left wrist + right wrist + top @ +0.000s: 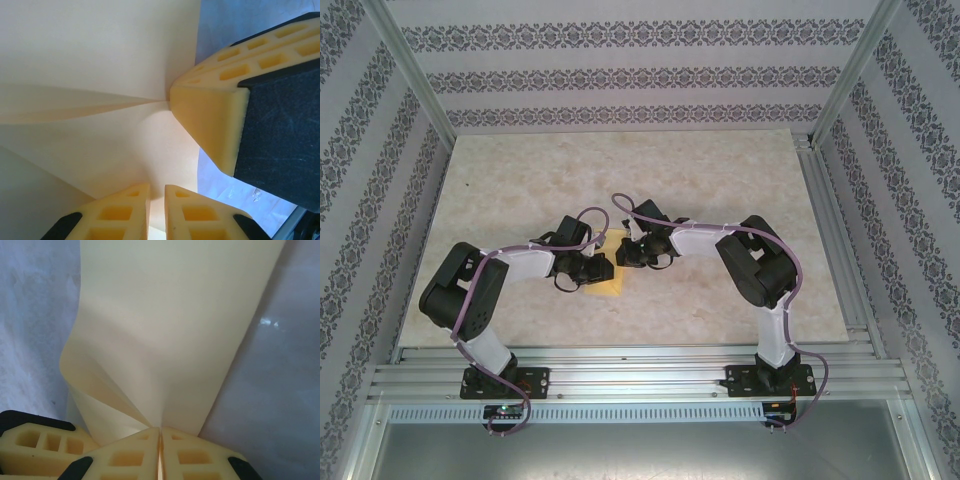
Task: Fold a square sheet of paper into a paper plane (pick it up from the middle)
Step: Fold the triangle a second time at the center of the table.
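The square sheet of paper (611,285) is plain yellow and sits at the table's middle, held between both grippers. My right gripper (629,253) (160,433) is shut on one edge, and the sheet (175,315) curls away from the pinch with a soft fold on the left. My left gripper (601,268) (157,201) has its jaws a narrow slit apart with the sheet (100,60) running between them. In the left wrist view a right fingertip (205,125) pinches the paper where a crease ends. The paper plane is still being folded.
The beige marble tabletop (720,180) stretches behind and to both sides of the grippers. Aluminium rails run along the right side (832,230) and the near edge (640,366). Patterned walls close in the back and sides.
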`<control>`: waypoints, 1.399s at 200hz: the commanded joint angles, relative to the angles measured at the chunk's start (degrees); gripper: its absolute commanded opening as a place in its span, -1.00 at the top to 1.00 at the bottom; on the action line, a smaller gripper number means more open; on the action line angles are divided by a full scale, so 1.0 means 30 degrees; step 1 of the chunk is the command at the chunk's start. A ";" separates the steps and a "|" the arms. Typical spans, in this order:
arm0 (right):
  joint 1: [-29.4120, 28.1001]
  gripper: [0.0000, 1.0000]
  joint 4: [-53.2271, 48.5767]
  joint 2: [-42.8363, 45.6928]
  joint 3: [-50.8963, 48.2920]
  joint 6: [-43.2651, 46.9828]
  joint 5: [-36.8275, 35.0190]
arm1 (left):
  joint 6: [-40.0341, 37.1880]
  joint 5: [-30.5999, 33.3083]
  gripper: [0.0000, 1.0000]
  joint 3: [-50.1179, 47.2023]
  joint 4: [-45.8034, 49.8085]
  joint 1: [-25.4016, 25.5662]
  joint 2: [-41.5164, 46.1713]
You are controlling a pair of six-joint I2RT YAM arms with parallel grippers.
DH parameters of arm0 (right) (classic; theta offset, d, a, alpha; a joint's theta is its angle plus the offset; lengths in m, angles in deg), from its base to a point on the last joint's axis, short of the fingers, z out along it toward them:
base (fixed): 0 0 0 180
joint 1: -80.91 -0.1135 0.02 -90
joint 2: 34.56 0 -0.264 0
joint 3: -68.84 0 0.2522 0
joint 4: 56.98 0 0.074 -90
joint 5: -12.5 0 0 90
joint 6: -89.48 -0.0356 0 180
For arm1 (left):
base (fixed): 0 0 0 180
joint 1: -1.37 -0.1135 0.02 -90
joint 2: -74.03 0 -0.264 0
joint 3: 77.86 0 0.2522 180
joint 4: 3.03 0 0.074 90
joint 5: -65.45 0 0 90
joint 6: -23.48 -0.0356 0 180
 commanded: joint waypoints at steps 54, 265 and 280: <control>0.0084 0.45 -0.0185 0.2487 -0.0552 -0.0183 -0.1543 | 0.0154 0.1448 0.70 0.0229 0.1325 0.0076 -0.0258; -0.0997 0.74 -0.1151 0.0320 -0.0140 -0.1191 -0.2305 | -0.0029 0.1096 0.76 0.0498 0.1046 0.0326 -0.0367; -0.1004 0.74 -0.2032 0.0232 -0.0081 -0.0938 -0.2956 | 0.0297 0.1494 0.72 0.0601 0.0977 0.0314 0.0065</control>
